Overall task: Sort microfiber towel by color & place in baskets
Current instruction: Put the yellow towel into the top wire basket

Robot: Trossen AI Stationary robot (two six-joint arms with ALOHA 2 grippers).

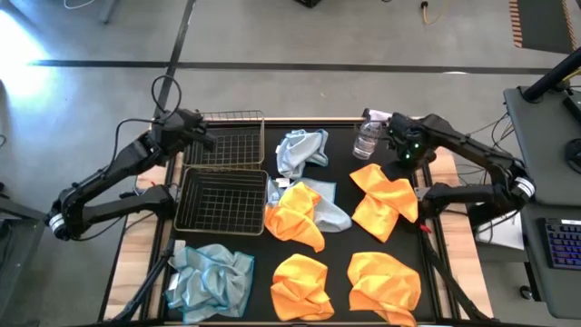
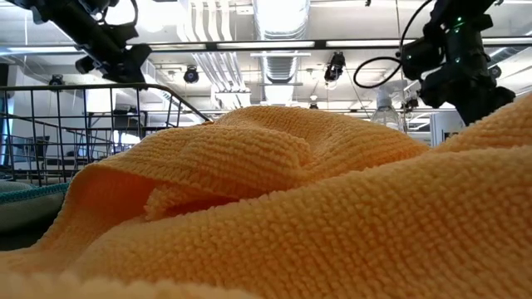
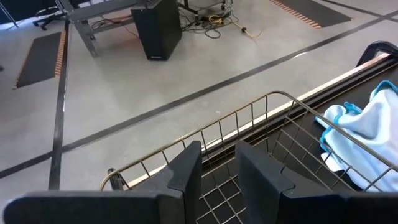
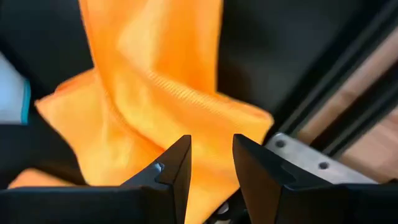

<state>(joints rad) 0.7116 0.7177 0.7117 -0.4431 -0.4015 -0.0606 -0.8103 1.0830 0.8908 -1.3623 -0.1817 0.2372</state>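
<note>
Several orange towels and pale blue-grey towels lie crumpled on the black mat. One orange towel (image 1: 385, 202) lies at the far right, and a blue-grey one (image 1: 302, 150) lies beside the baskets. Two wire baskets stand at the left, a far basket (image 1: 229, 138) and a near basket (image 1: 222, 202). My left gripper (image 1: 198, 128) hovers open over the far basket's far rim (image 3: 249, 109). My right gripper (image 1: 400, 148) hangs open just above the far-right orange towel (image 4: 155, 87), with nothing between its fingers.
A clear spray bottle (image 1: 368, 136) stands at the far edge, close to my right gripper. More towels lie near: blue-grey (image 1: 211, 277), orange (image 1: 302, 286), orange (image 1: 386, 282) and an orange-and-blue heap (image 1: 301, 213). An orange towel (image 2: 291, 208) fills the low view.
</note>
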